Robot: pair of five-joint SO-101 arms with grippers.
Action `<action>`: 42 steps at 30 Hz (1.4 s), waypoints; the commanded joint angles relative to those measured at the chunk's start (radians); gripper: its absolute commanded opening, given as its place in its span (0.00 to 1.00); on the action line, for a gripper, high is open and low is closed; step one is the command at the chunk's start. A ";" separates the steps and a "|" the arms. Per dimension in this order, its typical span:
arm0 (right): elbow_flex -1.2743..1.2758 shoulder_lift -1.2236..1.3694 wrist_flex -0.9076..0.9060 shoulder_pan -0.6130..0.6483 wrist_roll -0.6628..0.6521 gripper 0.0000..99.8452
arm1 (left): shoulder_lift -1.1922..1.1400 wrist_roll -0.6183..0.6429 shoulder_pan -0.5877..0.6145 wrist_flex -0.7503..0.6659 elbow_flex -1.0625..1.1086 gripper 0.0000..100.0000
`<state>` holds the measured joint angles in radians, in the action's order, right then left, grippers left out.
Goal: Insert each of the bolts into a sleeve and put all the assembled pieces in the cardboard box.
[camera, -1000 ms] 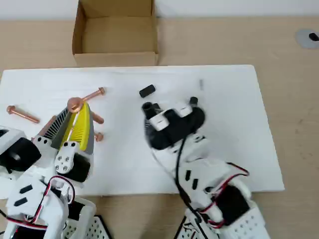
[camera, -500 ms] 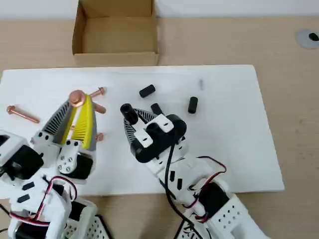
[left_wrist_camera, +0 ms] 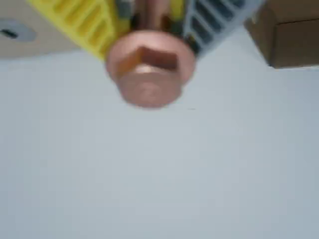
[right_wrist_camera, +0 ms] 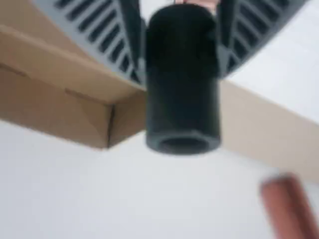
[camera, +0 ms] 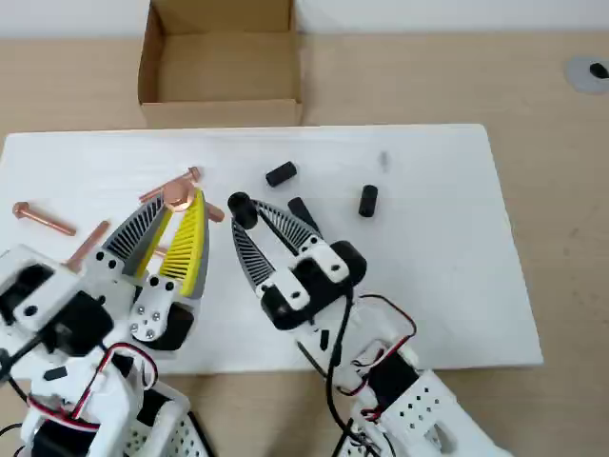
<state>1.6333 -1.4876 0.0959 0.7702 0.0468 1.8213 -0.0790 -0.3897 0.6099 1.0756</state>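
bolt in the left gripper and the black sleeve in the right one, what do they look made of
Bolt in the left gripper: looks like copper-coloured metal, possibly plated, going by the smooth, softly shiny flanged hex head. Sleeve in the right gripper: matte black, likely plastic or rubber. Its dull, even surface shows no glints, so the look leaves it open.

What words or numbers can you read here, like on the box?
No text can be read in these pictures.
The cardboard box is plain, with no print showing.
A faint grey mark on the white sheet is too small to read.
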 commanded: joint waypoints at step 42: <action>0.025 -0.027 0.032 0.061 -0.002 0.01 | -0.147 -0.015 -0.006 -0.080 -0.087 0.01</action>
<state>1.6609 -1.4922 0.1036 0.8332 0.0468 1.6786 -0.0944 -0.3913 0.4902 1.0664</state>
